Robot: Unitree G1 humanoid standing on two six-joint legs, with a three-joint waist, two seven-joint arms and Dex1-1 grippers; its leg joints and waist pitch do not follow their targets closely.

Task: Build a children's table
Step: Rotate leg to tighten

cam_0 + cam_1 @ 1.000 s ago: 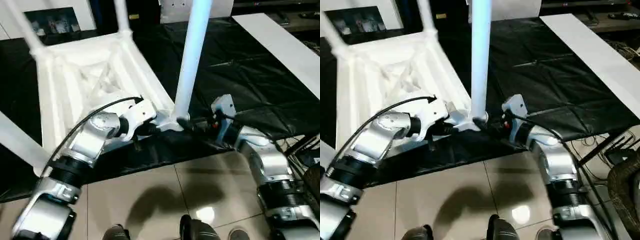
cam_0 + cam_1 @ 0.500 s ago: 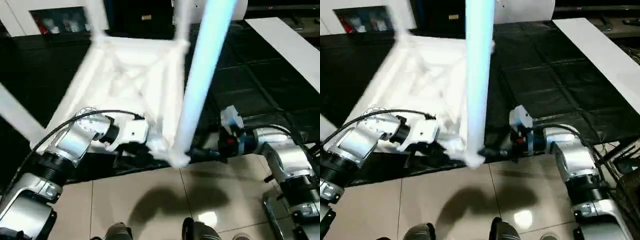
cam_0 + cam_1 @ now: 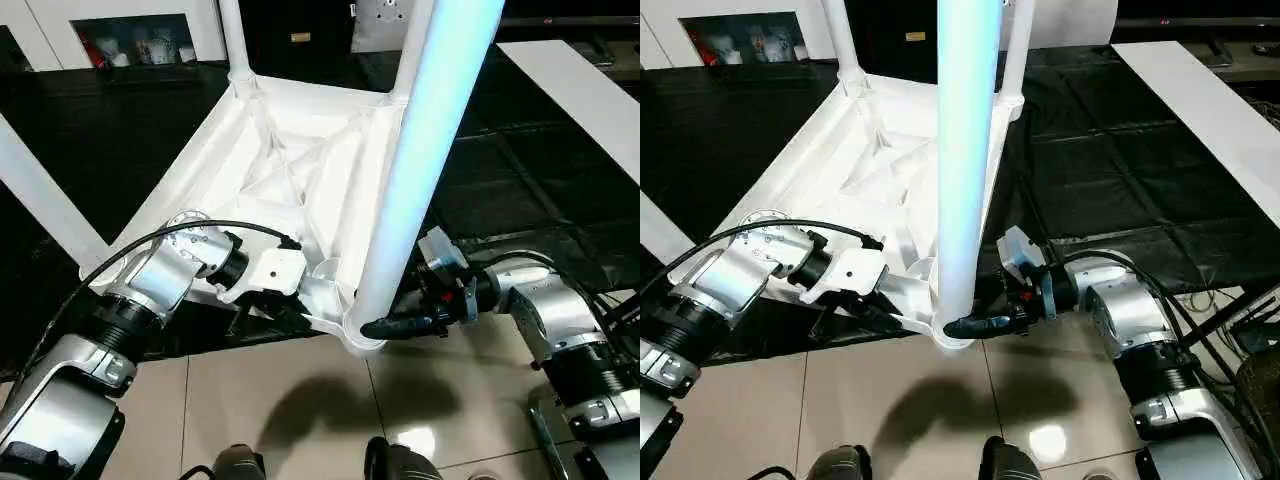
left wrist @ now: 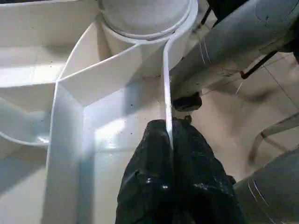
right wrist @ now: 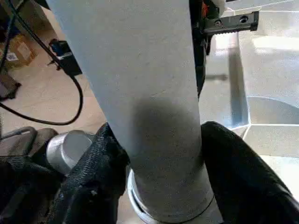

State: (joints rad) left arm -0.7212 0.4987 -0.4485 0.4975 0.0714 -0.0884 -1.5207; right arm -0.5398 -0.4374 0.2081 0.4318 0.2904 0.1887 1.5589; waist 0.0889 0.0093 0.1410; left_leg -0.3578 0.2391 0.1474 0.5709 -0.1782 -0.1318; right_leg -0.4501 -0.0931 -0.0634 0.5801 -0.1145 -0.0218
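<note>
One tabletop (image 3: 270,170) — four legs (image 3: 425,160) standing.

One tabletop (image 3: 290,180) is showing, with four tube legs (image 3: 425,150) seemingly standing in it, and two grippers (image 3: 975,325).

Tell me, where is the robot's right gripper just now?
The right gripper is at the bottom of the nearest table leg, one finger on each side, just above the corner socket of the upturned tabletop.
</note>
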